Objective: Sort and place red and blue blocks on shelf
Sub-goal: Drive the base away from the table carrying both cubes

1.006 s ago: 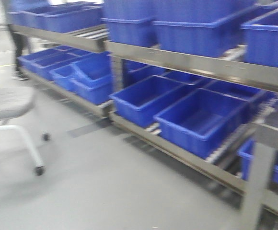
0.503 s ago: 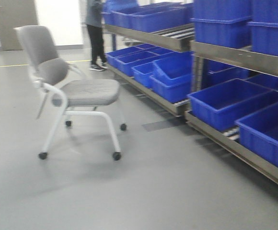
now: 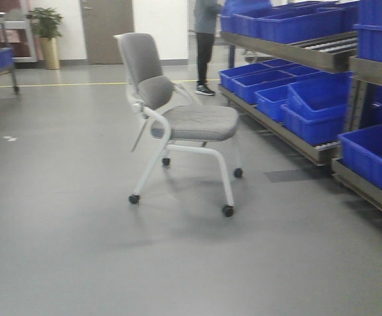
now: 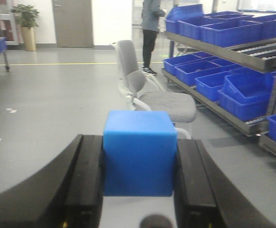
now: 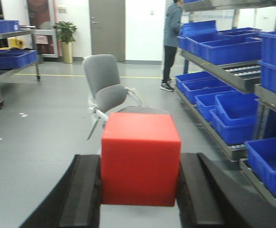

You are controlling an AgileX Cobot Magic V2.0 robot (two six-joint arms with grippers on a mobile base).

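My left gripper [image 4: 139, 164] is shut on the blue block [image 4: 139, 152], a plain matte cube held between its two black fingers [image 4: 85, 180]. The red block [image 5: 139, 164], a cube of the same size, sits clamped in my right gripper [image 5: 139, 183]. The shelf [image 3: 323, 58], a steel-framed rack with roller tracks and large blue bins [image 3: 309, 112], runs along the right side in the front view. It also shows to the right as the shelf [image 4: 233, 47] in the left wrist view and the shelf [image 5: 228, 71] in the right wrist view. Neither gripper appears in the front view.
A grey wheeled chair [image 3: 178, 118] stands on the floor in front of me, left of the shelf. A person [image 3: 206, 39] stands at the shelf's far end. A cart with blue bins [image 5: 7, 52] and a potted plant [image 3: 46, 33] are at the far left.
The front view has swung left: the shelf has slid to the right edge, and the chair, the door and the plant have come into view.
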